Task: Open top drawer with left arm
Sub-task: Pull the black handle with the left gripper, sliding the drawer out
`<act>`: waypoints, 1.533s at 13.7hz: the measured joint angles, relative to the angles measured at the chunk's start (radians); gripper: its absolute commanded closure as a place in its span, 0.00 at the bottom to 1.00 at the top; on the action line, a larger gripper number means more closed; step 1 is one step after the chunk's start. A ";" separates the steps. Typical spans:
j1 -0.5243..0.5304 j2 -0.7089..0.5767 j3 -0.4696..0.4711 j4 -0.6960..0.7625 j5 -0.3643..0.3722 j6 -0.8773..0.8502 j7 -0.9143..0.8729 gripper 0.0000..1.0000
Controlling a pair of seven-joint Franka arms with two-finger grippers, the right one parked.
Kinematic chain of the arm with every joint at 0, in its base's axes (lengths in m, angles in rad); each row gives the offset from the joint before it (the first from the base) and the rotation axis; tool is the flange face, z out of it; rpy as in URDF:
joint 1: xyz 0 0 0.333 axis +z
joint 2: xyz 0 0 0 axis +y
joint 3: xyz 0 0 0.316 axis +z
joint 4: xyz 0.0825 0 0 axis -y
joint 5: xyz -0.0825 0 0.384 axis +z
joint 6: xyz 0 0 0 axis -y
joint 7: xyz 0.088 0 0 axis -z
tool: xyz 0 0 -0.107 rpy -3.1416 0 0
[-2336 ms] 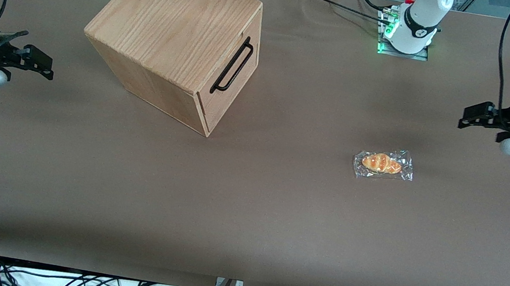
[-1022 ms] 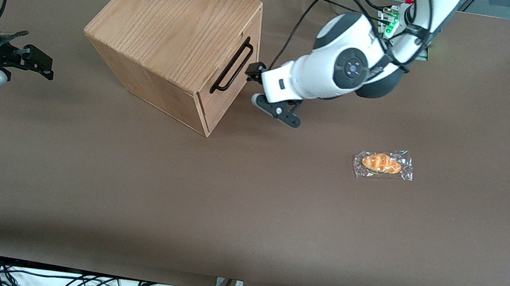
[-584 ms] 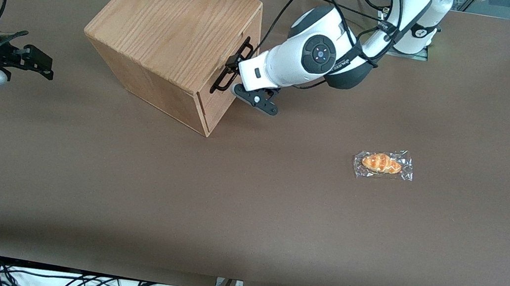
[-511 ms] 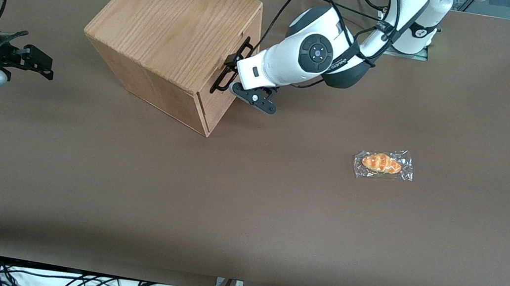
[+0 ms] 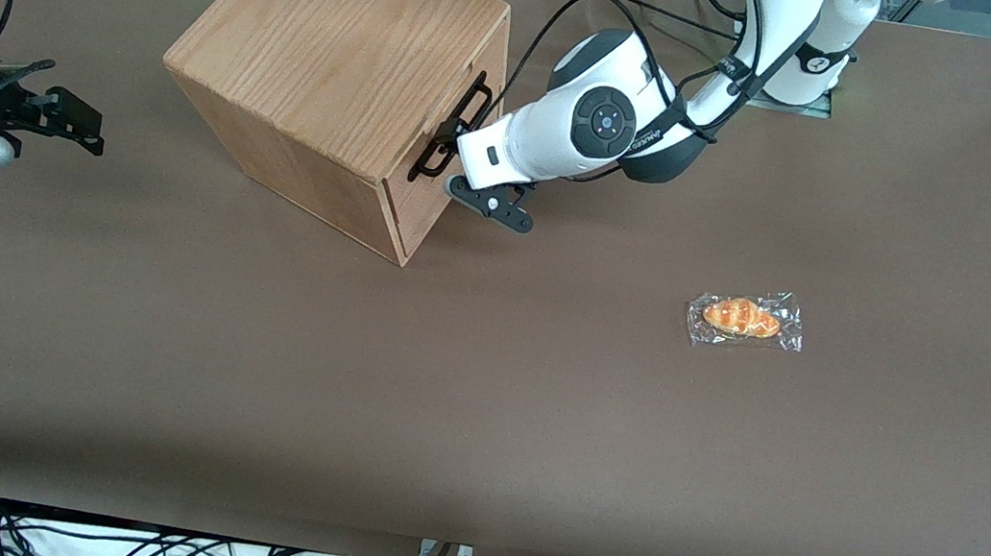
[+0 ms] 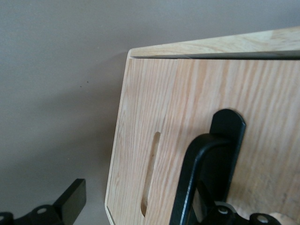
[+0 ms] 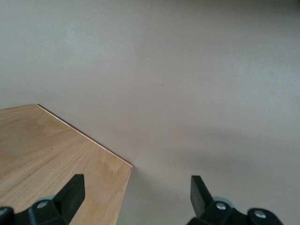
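The gripper point(image 5: 449, 142) sat at the handle point(image 5: 451, 128) of the top drawer point(image 5: 460, 152), fingers spread, one point(image 6: 213, 213) against the bar and the other point(image 6: 70, 206) clear of the drawer front's edge. One wooden box point(image 5: 341, 62), one handle and one wrapped pastry point(image 5: 744, 319) lay on the tabletop point(image 5: 479, 392). Since 2.3 seconds earlier, the left arm point(image 5: 594, 127) had swung in from the table's end. The drawer, still closed, lay at the gripper's 9 o'clock in the front view; the pastry at 4 o'clock, well apart.

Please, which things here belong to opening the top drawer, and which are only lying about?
For the job: top drawer; its black handle; left gripper, open at that handle.
Lying about: wrapped bread roll on the table, apart from the wooden box.
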 measured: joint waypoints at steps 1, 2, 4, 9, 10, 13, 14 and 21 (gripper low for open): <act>-0.001 0.000 0.000 0.001 0.011 0.000 0.000 0.00; -0.002 0.000 -0.001 0.003 0.032 0.000 -0.001 0.00; -0.001 0.000 0.001 0.009 0.087 0.000 -0.018 0.00; 0.007 0.000 0.037 0.009 0.140 0.000 -0.022 0.00; 0.017 -0.001 0.040 0.009 0.149 -0.001 -0.022 0.00; 0.058 -0.007 0.039 0.009 0.153 -0.036 -0.012 0.00; 0.071 -0.008 0.039 0.009 0.153 -0.048 -0.003 0.00; 0.120 -0.009 0.030 0.014 0.153 -0.094 0.025 0.00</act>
